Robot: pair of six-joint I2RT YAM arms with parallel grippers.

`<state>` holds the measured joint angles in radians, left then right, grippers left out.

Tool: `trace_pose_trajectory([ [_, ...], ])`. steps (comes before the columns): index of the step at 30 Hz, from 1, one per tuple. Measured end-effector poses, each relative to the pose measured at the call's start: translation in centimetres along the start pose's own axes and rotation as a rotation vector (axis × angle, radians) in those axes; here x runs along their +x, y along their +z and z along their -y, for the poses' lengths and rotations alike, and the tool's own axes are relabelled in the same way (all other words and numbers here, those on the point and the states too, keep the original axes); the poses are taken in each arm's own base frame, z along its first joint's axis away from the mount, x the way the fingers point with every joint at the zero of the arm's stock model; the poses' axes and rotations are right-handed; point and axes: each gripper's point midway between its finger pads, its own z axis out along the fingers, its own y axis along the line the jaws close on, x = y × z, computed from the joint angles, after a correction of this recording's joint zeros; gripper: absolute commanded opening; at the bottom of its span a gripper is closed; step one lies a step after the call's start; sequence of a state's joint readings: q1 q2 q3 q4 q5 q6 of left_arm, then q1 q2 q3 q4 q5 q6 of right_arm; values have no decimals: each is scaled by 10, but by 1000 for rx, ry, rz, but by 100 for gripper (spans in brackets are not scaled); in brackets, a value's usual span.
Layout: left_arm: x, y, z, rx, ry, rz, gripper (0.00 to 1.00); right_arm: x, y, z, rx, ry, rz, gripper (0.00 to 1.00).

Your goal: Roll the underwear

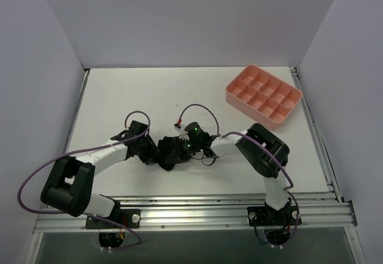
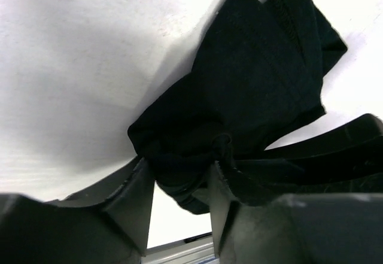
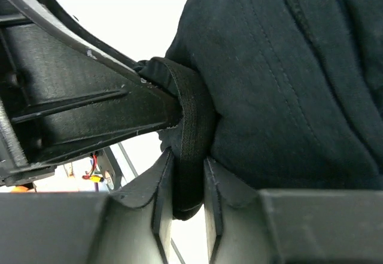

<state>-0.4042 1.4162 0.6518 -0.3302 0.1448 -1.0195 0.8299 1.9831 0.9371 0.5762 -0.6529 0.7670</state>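
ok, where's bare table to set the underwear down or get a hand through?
Free: the far-left table, between back wall and left arm; the strip between the right arm and the table's right edge, nearer than the pink tray. Crowded: centre, where left gripper and right gripper both clamp the underwear.

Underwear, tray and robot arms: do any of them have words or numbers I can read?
There are no words, labels or numbers to read in any view.
underwear: plain black, only stitching.
pink tray: no writing.
left pincer and right pincer, both shut on the underwear: no marks visible.
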Motion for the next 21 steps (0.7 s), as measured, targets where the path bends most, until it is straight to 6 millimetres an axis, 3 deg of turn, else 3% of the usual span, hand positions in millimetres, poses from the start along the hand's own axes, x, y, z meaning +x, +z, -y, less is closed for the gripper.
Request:
trace_pose_trajectory([
  [6,1,4,9,14,9,-47,24,-3,-6,-2,69,-34,11,41],
  [9,4,7,14,17,23,-92,23,-4,-14,-1,161,-105,22,47],
  [17,7,8,17,6,43,-170,22,-10,-35,-11,395,-382,71,51],
  [21,7,8,18,-5,47,-196,22,-14,-34,-27,450,-530,101,51],
])
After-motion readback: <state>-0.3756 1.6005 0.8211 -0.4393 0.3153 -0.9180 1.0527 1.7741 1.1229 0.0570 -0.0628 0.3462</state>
